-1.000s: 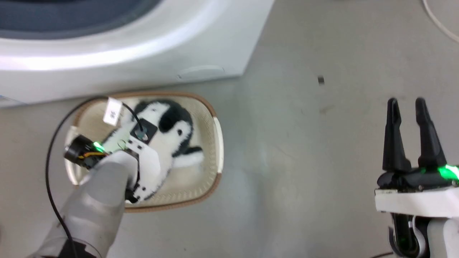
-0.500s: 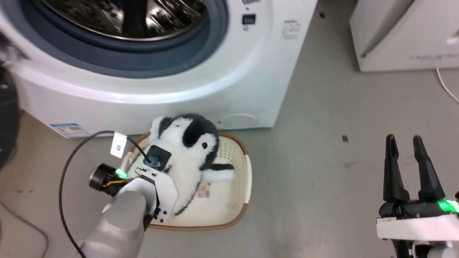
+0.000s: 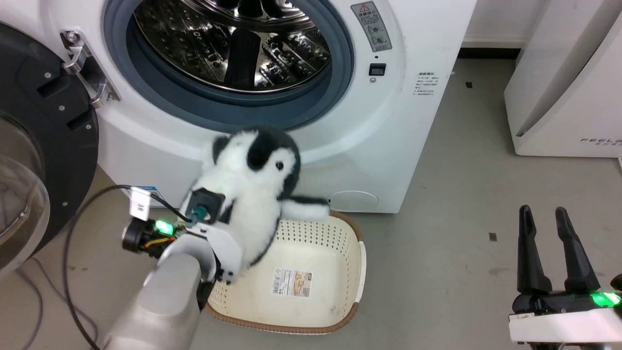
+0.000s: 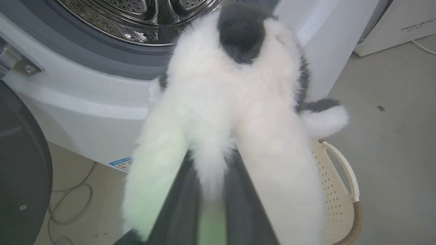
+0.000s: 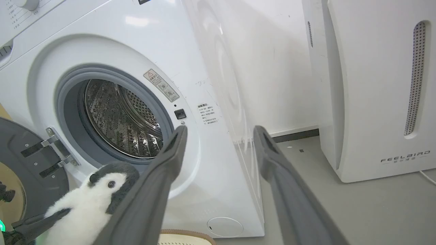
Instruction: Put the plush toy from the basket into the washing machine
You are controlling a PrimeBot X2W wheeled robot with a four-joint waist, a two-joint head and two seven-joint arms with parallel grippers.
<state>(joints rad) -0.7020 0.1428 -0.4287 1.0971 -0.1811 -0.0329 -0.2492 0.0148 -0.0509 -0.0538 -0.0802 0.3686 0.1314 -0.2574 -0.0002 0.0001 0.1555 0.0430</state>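
The white-and-black plush toy [image 3: 252, 184] hangs above the basket's back left corner, just below the washing machine's port. My left gripper [image 4: 211, 194] is shut on its fur from the near side, the dark fingers [image 4: 247, 207] half buried. In the head view the gripper's own camera and mount mostly cover those fingers. The cream basket [image 3: 360, 262] stands on the floor against the washing machine [image 3: 413, 126], with just its paper label [image 3: 291, 283] inside. The steel drum [image 3: 233, 39] is open and the black-framed door [image 3: 34, 141] is swung left. At the lower right my right gripper [image 3: 546, 214] is open and holds nothing.
A white FEELBIRD appliance [image 3: 568, 97] stands to the right of the washer, with bare grey floor [image 3: 452, 233] between them. A thin cable [image 3: 29, 296] lies on the floor under the open door. The right wrist view looks across at the port [image 5: 119, 119] and the toy [image 5: 88, 200].
The head camera has tilted up, bringing the drum and door into view. My left gripper has lifted the plush toy out of the basket toward the port. The right gripper stays open.
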